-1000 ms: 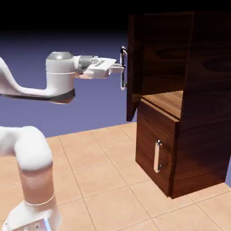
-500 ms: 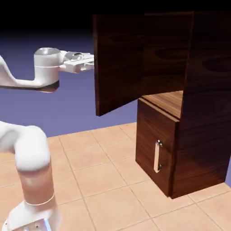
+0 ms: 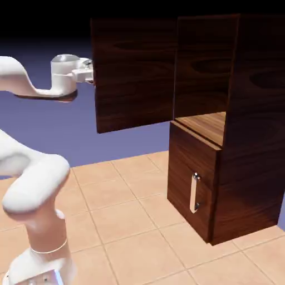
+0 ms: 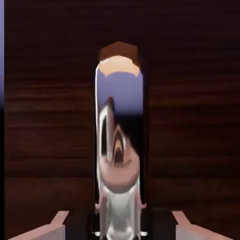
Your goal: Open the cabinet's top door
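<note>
Silver and mirror-bright, the curved handle (image 4: 119, 140) sits clamped in the gripper (image 4: 120, 226); the top door (image 3: 133, 75) stands wide open, left of the cabinet (image 3: 256, 128). Pulling past the hinge's limit could wrench that grip loose.

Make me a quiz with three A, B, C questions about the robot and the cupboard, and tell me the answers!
1. Where is the little door?
A) Above the top door
B) Below the open shelf space
C) On the robot's arm

2. What colour is the robot's arm?
A) White
B) Green
C) Yellow

3. How is the top door?
A) Shut tight
B) Lying on the floor
C) Swung open

Answers:
1. B: the little door sits under the wooden shelf.
2. A: the arm is plainly white.
3. C: the top door sticks out sideways, so you can see inside the cupboard.
</note>
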`<action>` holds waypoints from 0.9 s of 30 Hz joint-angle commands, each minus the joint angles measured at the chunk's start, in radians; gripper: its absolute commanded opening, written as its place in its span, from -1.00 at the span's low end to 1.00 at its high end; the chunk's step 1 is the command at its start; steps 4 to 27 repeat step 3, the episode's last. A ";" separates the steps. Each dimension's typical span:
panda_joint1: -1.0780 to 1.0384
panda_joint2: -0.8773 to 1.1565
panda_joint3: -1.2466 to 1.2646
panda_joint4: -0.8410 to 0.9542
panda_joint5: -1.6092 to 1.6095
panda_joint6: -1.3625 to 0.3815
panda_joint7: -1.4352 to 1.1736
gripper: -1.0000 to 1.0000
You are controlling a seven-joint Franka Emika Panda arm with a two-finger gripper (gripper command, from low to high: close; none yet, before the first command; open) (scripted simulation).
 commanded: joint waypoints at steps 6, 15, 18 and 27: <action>-0.059 -0.011 0.035 0.053 0.015 -0.037 -0.014 1.00; -0.059 -0.011 0.035 0.053 0.015 -0.037 -0.014 1.00; -0.059 -0.011 0.035 0.053 0.015 -0.037 -0.014 1.00; -0.059 -0.011 0.035 0.053 0.015 -0.037 -0.014 1.00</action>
